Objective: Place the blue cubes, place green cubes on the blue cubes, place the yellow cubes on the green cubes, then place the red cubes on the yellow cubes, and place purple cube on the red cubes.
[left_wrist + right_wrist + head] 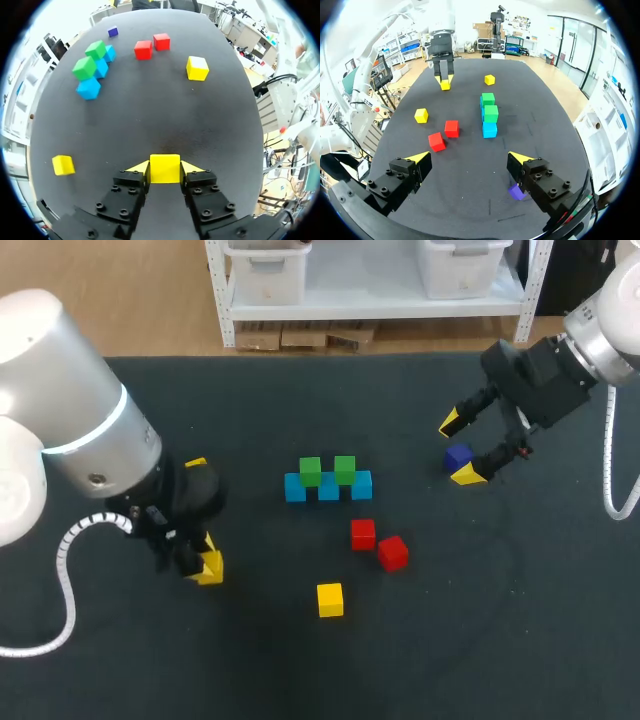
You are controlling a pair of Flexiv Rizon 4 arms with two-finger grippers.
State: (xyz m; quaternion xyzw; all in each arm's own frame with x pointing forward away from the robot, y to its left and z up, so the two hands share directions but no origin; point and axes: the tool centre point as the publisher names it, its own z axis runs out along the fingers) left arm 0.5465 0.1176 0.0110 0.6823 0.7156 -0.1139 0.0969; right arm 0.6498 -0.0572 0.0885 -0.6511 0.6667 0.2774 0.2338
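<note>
Left wrist view: my left gripper is clamped on a small yellow cube. Looks like the yellow layer. Next: lift it, carry it to 2 o'clock in the head view, and seat it on the green cubes atop the blue cubes. Right gripper gapes wide, with the small purple cube beside one finger.

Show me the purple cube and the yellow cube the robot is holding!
purple cube (458, 455): head view, on its top face.
held yellow cube (165, 168): left wrist view, on the middle of its top face.
</note>
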